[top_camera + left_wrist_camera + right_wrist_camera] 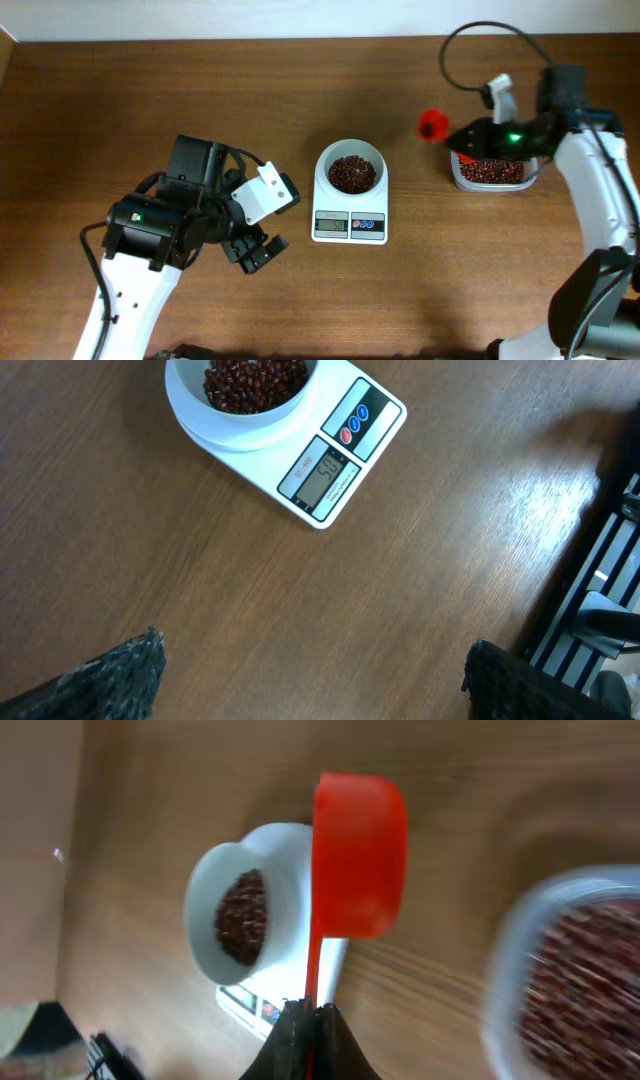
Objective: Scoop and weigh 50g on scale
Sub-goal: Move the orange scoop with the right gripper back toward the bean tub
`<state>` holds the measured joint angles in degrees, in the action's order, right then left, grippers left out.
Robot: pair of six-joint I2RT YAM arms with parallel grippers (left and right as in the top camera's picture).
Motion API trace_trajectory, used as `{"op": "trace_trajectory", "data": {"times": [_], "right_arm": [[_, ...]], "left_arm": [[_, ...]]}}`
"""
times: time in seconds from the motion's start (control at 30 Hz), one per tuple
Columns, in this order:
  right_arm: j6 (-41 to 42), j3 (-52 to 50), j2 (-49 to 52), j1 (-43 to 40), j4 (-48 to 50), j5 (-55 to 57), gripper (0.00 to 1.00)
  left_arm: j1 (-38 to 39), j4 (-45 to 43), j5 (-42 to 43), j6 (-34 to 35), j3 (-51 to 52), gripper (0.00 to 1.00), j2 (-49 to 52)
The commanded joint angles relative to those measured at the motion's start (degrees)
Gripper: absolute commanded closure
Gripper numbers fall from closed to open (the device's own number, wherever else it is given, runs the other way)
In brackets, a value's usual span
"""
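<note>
The scale (350, 205) sits between the grippers, beans (352, 173) in its bowl (322, 172). Right of it the right gripper (462, 135) clamps a red scoop (432, 125); left, the left gripper (255, 250) gapes empty. Tipping the scoop risks overshooting.

Two claws, left claw (258, 252) and right claw (460, 134), one scale (350, 238) right of the left claw, one bowl (322, 170) on it, one red scoop (432, 125) in the right claw, one tub (490, 188) of beans beneath that claw.
</note>
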<state>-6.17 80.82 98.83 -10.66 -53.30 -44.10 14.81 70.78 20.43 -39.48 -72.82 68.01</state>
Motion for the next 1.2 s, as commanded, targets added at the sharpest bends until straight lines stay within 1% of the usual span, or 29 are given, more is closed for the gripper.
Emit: {"op": "trace_trajectory", "data": {"times": [0.0,0.07,0.13,0.27,0.37,0.43,0.5,0.57,0.7,0.73,0.8,0.83,0.87,0.93,0.97,1.0,1.03,1.07,1.1,1.13,1.17], "right_arm": [[-2.1,0.9,-1.4,-6.1,-1.8,-0.9,0.96],[-3.5,0.9,-1.4,-10.9,-4.6,1.1,0.96],[-3.5,0.9,-1.4,-13.5,-7.5,6.7,0.96],[-3.2,1.0,-2.1,-13.2,-7.8,18.4,0.96],[-0.4,3.0,-4.3,-8.7,-7.8,29.8,0.96],[-0.3,3.4,-4.9,-4.3,-7.9,35.7,0.96],[2.2,3.4,-4.9,1.1,-7.9,45.6,0.96],[2.2,3.4,-4.9,6.0,-8.0,53.1,0.96],[7.3,3.4,-4.9,11.8,-11.3,69.0,0.96],[8.7,3.7,-5.0,12.2,-12.2,70.9,0.96],[13.3,6.2,-5.1,12.2,-14.4,68.6,0.96],[13.3,8.2,-5.5,12.2,-15.8,61.8,0.96],[13.3,11.1,-6.5,12.2,-20.4,53.0,0.96],[13.4,13.8,-10.1,12.2,-31.1,39.8,0.96],[13.5,13.7,-11.5,12.1,-33.4,35.6,0.96],[14.2,13.6,-13.8,12.2,-37.9,31.1,0.96],[15.0,12.9,-15.7,12.2,-41.7,30.3,0.96],[17.5,11.5,-18.3,12.2,-43.9,30.4,0.96],[21.3,9.1,-21.3,12.2,-43.4,30.4,0.96],[25.2,5.8,-24.2,12.2,-39.9,30.4,0.96],[29.3,1.1,-26.9,12.2,-34.4,30.4,0.96]], "left_arm": [[-0.3,0.0,0.8,-0.9,-1.1,0.01,-0.1],[-0.3,0.0,0.8,-0.9,-1.1,0.01,-0.1],[-0.3,0.0,0.8,-0.9,-1.1,0.01,-0.1],[-0.3,0.0,0.8,-0.9,-1.1,0.01,-0.1],[-0.3,0.0,0.8,-0.9,-1.1,0.01,-0.1],[-0.3,0.0,0.8,-0.9,-1.1,0.01,-0.1],[-0.3,0.0,0.8,-0.9,-1.1,0.01,-0.1],[-0.3,0.0,0.8,-0.9,-1.1,0.01,-0.1],[-0.3,0.0,0.8,-0.9,-1.1,0.01,-0.1],[-0.3,0.0,0.8,-0.9,-1.1,0.01,-0.1],[-0.3,0.0,0.8,-0.9,-1.1,0.01,-0.1],[-0.3,0.0,0.8,-0.9,-1.1,0.01,-0.1],[-0.3,0.0,0.8,-0.9,-1.1,0.01,-0.1],[-0.3,0.0,0.8,-0.9,-1.1,0.01,-0.1],[-0.3,0.0,0.8,-0.9,-1.1,0.01,-0.1],[-0.3,0.0,0.8,-0.9,-1.1,0.01,-0.1],[-0.3,0.0,0.8,-0.9,-1.1,0.01,-0.1],[-0.3,0.0,0.8,-0.9,-1.1,0.01,-0.1],[-0.3,0.0,0.8,-0.9,-1.1,0.01,-0.1],[-0.3,0.0,0.8,-0.9,-1.1,0.01,-0.1],[-0.3,0.0,0.8,-0.9,-1.1,0.01,-0.1]]}}
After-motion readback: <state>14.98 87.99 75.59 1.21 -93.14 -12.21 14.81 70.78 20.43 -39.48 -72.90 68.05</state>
